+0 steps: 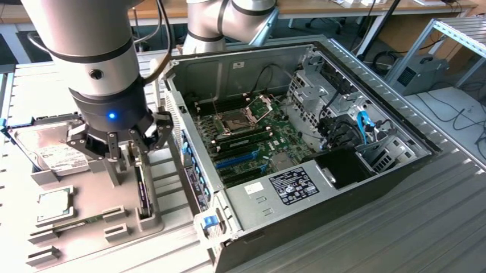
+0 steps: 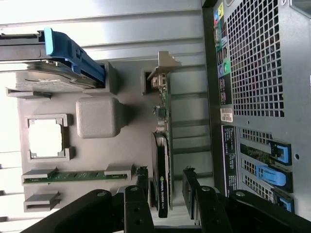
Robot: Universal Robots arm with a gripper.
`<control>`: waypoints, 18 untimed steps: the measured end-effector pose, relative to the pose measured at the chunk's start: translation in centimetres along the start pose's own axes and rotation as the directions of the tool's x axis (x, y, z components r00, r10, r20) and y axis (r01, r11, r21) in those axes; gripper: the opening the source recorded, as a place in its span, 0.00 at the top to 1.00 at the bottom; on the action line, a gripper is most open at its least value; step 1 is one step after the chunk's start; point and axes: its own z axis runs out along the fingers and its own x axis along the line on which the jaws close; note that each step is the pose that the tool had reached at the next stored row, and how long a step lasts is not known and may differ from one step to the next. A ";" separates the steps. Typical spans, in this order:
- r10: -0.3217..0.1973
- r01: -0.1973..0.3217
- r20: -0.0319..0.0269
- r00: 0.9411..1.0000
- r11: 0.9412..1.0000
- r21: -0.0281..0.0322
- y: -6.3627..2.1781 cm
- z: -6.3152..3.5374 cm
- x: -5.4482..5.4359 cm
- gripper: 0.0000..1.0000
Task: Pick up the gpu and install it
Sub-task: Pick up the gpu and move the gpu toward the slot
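The gpu [image 1: 142, 192] stands on its long edge in a slot of the grey holder tray [image 1: 91, 187], just beside the open computer case [image 1: 304, 142]. In the wrist view the gpu [image 2: 162, 160] shows its black cooler face with a green logo, and its silver bracket [image 2: 163, 65] is at the far end. My gripper [image 1: 125, 162] hangs low over the card's near end. It is open, with one black finger [image 2: 141, 194] on each side of the card and a small gap to it on both sides.
On the holder tray lie a silver hard drive [image 1: 53, 152] in a blue caddy [image 2: 73, 51], a processor chip [image 1: 53, 205] and a green memory stick [image 2: 73, 175]. The case's perforated rear wall [image 2: 257, 68] stands close beside the gpu. Inside are the motherboard [image 1: 251, 136] and blue slots [image 1: 235, 159].
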 end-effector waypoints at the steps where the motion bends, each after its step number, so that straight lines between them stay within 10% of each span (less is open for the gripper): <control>1: 0.000 0.000 0.000 1.000 1.000 0.001 0.15 0.05 0.0 0.58; 18: -0.019 0.019 0.001 1.000 1.000 0.015 1.13 1.87 0.1 0.58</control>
